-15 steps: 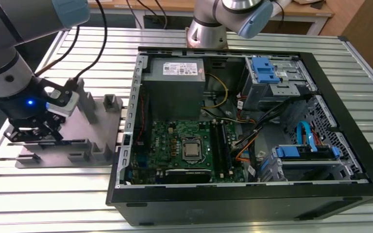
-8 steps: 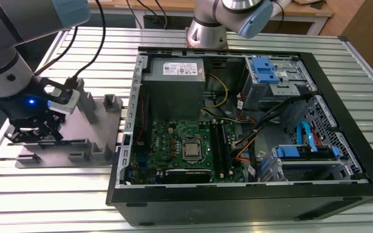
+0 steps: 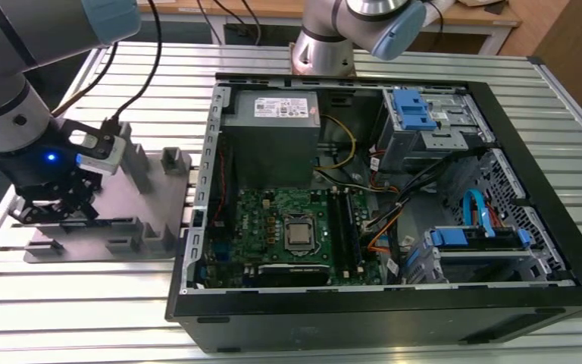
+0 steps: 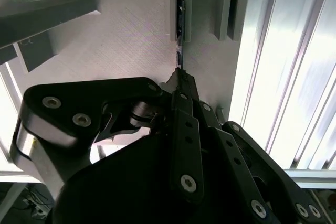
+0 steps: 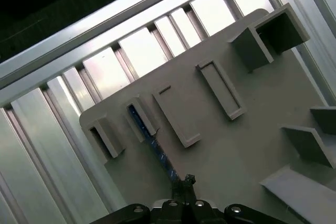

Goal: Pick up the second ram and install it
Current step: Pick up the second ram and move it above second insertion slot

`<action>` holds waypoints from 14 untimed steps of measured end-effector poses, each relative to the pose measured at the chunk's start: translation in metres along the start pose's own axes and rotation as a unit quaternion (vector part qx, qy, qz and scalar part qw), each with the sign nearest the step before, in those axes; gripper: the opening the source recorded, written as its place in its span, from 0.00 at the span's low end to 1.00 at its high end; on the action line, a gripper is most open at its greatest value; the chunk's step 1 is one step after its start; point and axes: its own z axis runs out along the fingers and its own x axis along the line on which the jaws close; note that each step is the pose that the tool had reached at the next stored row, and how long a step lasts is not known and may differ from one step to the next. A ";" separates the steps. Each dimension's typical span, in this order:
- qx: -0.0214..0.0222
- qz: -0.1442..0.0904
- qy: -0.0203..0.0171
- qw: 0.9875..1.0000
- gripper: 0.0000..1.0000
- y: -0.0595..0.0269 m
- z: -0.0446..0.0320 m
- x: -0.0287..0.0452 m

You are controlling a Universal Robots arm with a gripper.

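Claw (image 3: 57,211) down over grey holder plate (image 3: 160,199) on slatted surface (image 3: 89,280). Fingers closed on near end of second ram (image 5: 157,152). Stick on edge, far end seated in narrow plate slot (image 4: 172,14) ahead of claw. Open computer case (image 3: 372,318) well apart.

The pincer (image 5: 184,183) pinches the second ram (image 5: 152,142), standing edgewise in the grey holder plate's (image 5: 247,150) slot.
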 end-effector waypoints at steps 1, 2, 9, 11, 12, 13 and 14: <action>0.000 -0.003 0.000 1.000 0.07 0.0000 0.0000 0.0000; 0.000 -0.007 0.000 1.000 0.07 0.0000 0.0000 0.0000; -0.001 -0.029 0.000 1.000 0.07 0.0000 0.0000 0.0000; -0.001 -0.035 0.000 0.999 0.07 0.0000 0.0000 0.0000; -0.001 -0.038 0.000 0.999 0.07 0.0000 0.0000 0.0000; -0.001 -0.041 0.000 0.999 0.07 0.0000 0.0000 0.0000; -0.001 -0.044 0.000 0.999 0.07 0.0000 0.0000 0.0000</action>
